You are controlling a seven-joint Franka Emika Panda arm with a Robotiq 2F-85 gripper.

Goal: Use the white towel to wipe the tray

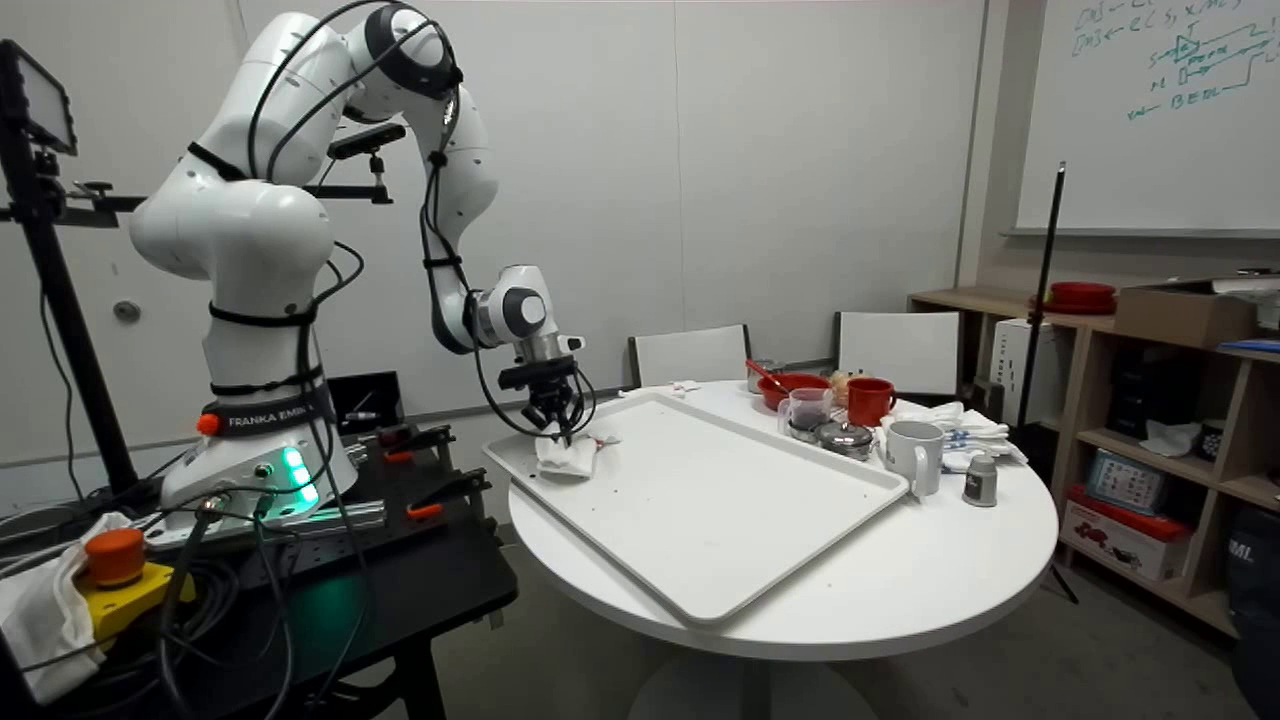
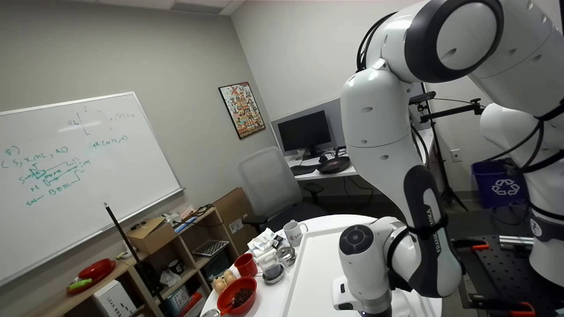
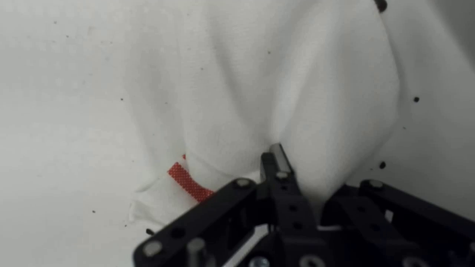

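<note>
Pinching the white towel point(image 3: 326, 92) between fingers point(image 3: 281, 159), folds fanning past the tips, cloth on the tray point(image 1: 720, 520).

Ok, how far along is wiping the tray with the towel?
Done: the white towel is pinched in the pincer. In hand: probably the wipe itself; it rests on the tray near one corner. Left: dark crumbs dot the tray beside it, so wiping seems unfinished.

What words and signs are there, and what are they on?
"FRANKA EMI", end cut off: black band
"FRANK" and "MIKA", partly covered: forearm
"LEAN ROB", rest unclear: white box
Recycling sign: bin
"S", "M": whiteboard, the rest too blurry
Perhaps "ML": dark thing at the edge
Too small: print on mug, poster, red box, big brown box
</note>
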